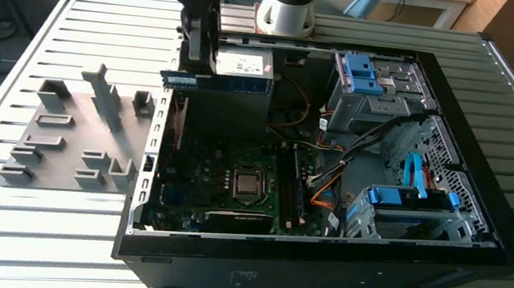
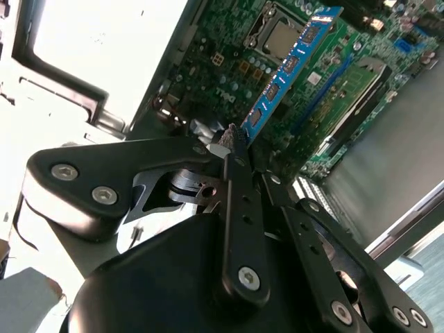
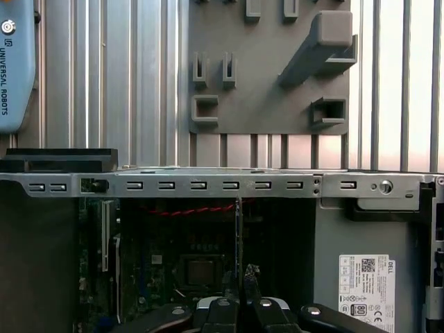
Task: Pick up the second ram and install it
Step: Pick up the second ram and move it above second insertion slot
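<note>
The second ram (image 1: 229, 84) is a blue-green stick with black chips, held level above the open computer case (image 1: 477, 232), over its back left part in the exterior view. My gripper (image 1: 191, 71) is shut on it between its two ends. In the second wrist view the ram (image 2: 291, 66) juts out from between the black fingers (image 2: 236, 180) over the green motherboard (image 2: 243, 62). In the first wrist view the ram (image 3: 238, 236) is edge-on, a thin line above my gripper (image 3: 239, 281). The stick hangs apart from the board below.
A grey slotted plastic tray (image 1: 64, 159) lies on the ribbed table at the exterior view's left, beside the case. The case wall (image 3: 208, 184) stands between tray and motherboard (image 1: 224, 183). Blue drive brackets (image 1: 409, 199) and cables (image 1: 330, 173) fill the case's right side.
</note>
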Motion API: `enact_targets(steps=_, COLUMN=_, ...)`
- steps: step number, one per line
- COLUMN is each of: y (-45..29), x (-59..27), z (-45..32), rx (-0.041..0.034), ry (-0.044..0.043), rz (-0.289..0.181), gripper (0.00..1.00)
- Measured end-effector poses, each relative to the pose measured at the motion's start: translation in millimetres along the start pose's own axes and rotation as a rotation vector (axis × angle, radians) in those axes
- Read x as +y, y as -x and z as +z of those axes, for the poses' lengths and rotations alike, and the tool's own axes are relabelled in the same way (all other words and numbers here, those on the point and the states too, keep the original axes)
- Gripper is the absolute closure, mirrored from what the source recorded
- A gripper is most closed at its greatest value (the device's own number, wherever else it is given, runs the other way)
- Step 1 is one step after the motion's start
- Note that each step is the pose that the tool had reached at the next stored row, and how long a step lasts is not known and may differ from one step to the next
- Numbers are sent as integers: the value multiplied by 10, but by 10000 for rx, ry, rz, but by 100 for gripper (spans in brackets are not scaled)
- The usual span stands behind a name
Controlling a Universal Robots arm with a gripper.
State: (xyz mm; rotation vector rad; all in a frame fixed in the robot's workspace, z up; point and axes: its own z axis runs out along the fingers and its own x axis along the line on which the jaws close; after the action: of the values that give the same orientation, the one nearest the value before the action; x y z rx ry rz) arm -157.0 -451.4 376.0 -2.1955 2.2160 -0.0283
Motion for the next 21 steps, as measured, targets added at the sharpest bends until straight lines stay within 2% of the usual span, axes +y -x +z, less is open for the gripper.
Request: enact_targets(steps=21, y=3, x=-354, z=10, rx=0, ry=0, rz=0, gripper=86)
